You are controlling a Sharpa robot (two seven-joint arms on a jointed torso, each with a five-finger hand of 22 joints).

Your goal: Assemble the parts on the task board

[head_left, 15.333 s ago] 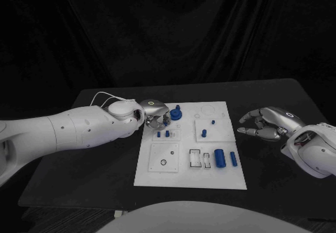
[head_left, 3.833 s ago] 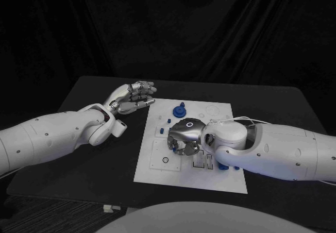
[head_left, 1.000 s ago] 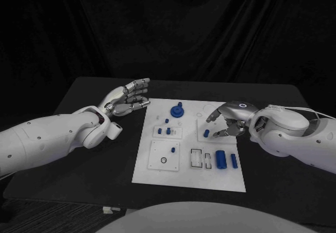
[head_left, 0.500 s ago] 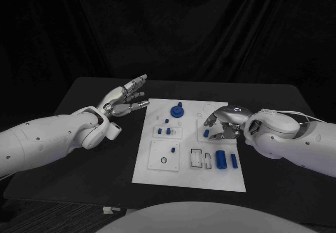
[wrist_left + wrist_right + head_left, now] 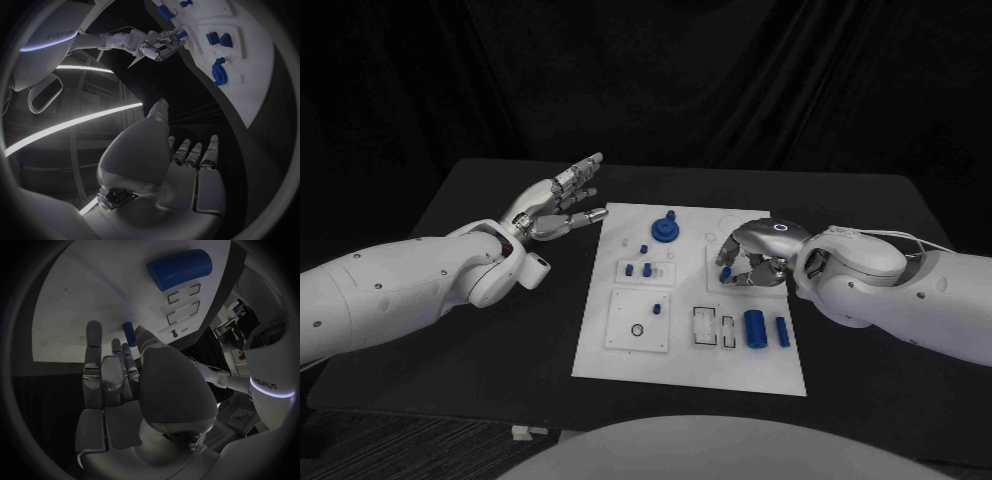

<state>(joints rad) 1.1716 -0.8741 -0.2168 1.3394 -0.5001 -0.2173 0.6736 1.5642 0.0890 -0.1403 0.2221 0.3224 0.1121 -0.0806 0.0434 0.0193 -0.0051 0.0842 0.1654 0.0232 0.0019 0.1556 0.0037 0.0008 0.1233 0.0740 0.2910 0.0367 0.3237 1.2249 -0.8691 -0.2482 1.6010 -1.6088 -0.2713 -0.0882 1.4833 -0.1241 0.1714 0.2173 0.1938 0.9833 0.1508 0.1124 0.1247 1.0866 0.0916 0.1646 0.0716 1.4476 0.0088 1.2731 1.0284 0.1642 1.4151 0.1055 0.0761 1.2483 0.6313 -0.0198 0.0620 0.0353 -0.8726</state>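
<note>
Fingers of the right hand [image 5: 759, 256] were curled down over the right-hand middle of the flat white task board [image 5: 625, 345], their tips still part open around a small upright blue peg [image 5: 724, 272]; the right wrist view showed the same peg [image 5: 129, 333] just beyond the fingertips [image 5: 94, 330], though whether they touched it yet I could not tell. Over on the other side, the left hand [image 5: 560, 205] hung above the black surface [image 5: 473, 330] just off the board's far left corner, holding nothing, its fingers [image 5: 580, 174] spread and pointing away from the robot.

On the board stood a blue round knob-topped part [image 5: 665, 230] near the far edge, and two short blue pegs [image 5: 638, 270] sat side by side left of centre. Nearer the robot, a small black ring [image 5: 638, 330] lay on a square panel at the left. A thick blue cylinder [image 5: 754, 326] and a thinner blue bar [image 5: 782, 329] lay close to the board's right edge, with two open rectangular slots [image 5: 715, 327] just beside them.

Bare black surface lay open all along the board's left side and along its near edge. The right forearm crossed the surface at the board's right edge, crowding that side.
</note>
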